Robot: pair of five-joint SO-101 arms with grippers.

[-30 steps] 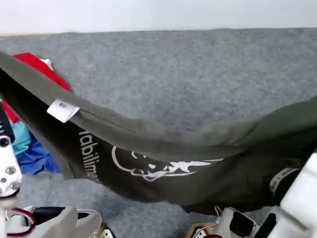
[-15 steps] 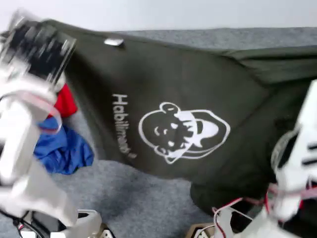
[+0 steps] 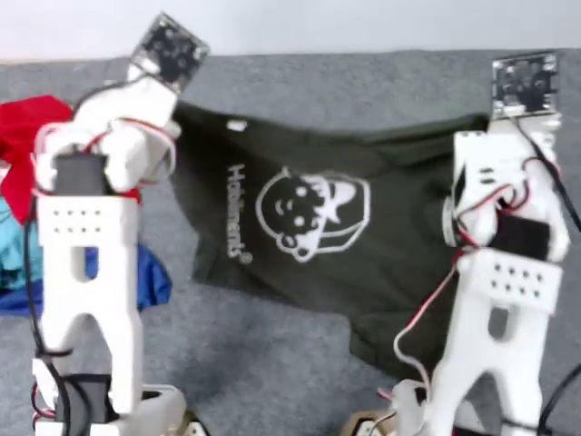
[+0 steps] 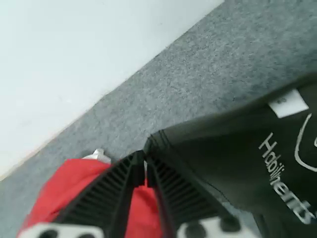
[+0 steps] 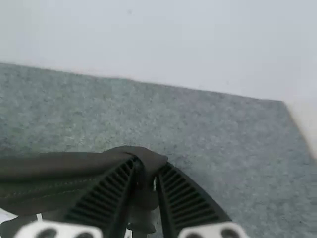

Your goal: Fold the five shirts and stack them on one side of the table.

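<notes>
In the high view, the dark green shirt [image 3: 363,236] is seen spread over the grey desk [image 3: 300,82] between the two arms, printed side up. A white face drawing and white lettering are shown on it, and a small white label [image 3: 236,125] is seen at its far edge. The left arm [image 3: 86,236] is placed at one side edge of this shirt and the right arm [image 3: 499,263] at the opposite one. A crumpled red shirt [image 3: 18,154] is seen by the left arm. A teal shirt [image 3: 9,254] and a blue shirt [image 3: 152,277] are bunched nearer the arm bases, the blue one just beside the green shirt.

In the left wrist view, the left gripper [image 4: 145,158] is shown with its black ribbed fingers [image 4: 109,193] pressed together on a corner of the dark green shirt. The red shirt is seen beneath them, and the label lies farther along the hem. Grey desk and a pale wall [image 4: 74,49] are seen beyond.

In the right wrist view, the right gripper [image 5: 146,171] is shown with its fingers [image 5: 188,198] clamped on a bunched corner of the dark green shirt, which is drawn out to one side above the desk.
</notes>
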